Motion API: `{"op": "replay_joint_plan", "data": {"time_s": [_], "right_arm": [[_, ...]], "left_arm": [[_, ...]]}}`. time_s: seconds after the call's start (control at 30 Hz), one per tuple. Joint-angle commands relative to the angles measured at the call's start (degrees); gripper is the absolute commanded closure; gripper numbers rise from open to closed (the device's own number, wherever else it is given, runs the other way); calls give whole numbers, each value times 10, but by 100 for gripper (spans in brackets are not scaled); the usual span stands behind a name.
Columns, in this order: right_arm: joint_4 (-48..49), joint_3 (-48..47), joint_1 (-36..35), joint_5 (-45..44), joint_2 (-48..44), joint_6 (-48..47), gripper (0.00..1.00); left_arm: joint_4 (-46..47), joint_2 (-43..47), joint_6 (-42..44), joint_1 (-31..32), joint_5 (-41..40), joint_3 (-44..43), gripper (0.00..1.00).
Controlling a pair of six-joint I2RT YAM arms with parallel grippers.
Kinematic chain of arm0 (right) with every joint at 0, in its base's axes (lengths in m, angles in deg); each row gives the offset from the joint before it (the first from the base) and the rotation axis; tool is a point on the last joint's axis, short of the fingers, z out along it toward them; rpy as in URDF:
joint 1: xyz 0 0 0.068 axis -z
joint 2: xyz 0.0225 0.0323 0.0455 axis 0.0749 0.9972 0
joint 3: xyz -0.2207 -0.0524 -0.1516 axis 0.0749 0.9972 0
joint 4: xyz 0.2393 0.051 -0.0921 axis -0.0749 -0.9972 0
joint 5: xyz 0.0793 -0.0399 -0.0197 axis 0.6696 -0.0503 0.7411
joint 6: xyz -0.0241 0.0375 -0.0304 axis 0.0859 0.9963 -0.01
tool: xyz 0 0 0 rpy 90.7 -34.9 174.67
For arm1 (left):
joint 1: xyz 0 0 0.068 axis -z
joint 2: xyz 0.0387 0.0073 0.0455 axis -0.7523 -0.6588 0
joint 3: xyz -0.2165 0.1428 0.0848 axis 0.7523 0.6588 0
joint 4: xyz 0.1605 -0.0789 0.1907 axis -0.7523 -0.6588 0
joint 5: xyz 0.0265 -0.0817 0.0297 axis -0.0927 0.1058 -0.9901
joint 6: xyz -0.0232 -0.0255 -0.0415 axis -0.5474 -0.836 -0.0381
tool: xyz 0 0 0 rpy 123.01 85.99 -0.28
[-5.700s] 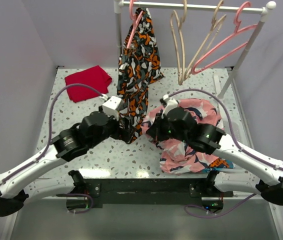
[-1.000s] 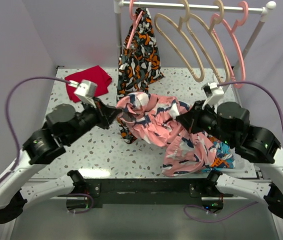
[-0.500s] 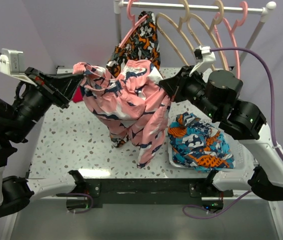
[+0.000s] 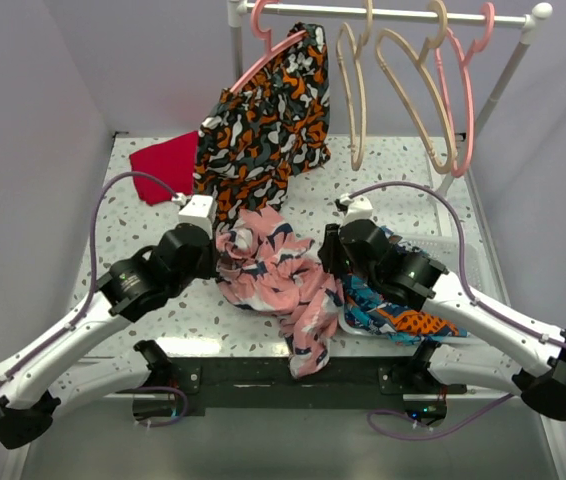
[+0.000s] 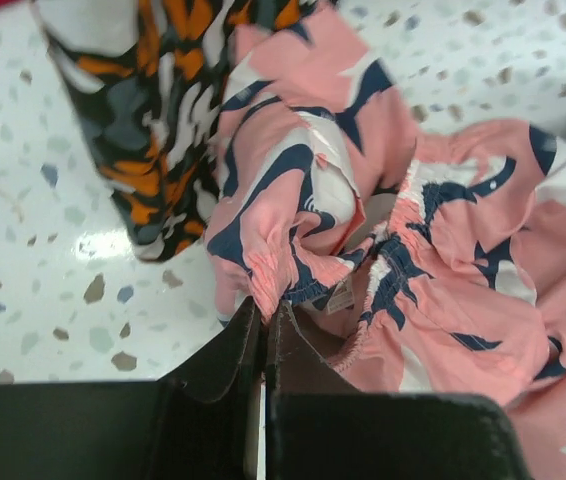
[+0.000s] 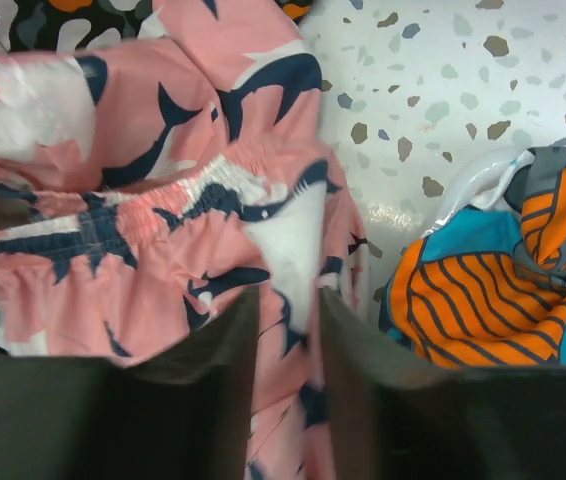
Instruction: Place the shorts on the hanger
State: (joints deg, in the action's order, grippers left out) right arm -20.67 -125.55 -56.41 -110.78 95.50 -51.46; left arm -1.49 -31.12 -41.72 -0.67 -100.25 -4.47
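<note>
Top external: shorts (image 4: 273, 280) heaped well below the hanger (image 4: 356, 158), left gripper (image 5: 263, 330) pinched tight on the waistband, right gripper (image 6: 285, 310) parted, holding nothing, so if you lift now they'll dangle bunched and miss the hanger.

2 arms reaching inward, left hand (image 5: 263, 312) clamped tight, right hand (image 6: 287, 305) slightly parted

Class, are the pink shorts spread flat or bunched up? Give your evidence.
Bunched up: the shorts lie crumpled in folds on the table, waistband gathered at the left gripper.
</note>
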Motion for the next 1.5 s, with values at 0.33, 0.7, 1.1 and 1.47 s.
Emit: {"op": "replay_joint_plan", "data": {"time_s": [0.33,0.7,1.1,1.47], "right_arm": [[-80,-349,-1,-61,50,-83,36],[-121,-583,36,-213,222,-126,28],[-129,-777,124,-197,414,-64,23],[-111,-645,127,-186,341,-68,48]], "left_arm": [[125,-15,7,-103,127,67,100],[121,-23,24,-103,140,42,100],[112,-26,40,-103,139,30,100],[118,-22,39,-103,147,37,100]]}}
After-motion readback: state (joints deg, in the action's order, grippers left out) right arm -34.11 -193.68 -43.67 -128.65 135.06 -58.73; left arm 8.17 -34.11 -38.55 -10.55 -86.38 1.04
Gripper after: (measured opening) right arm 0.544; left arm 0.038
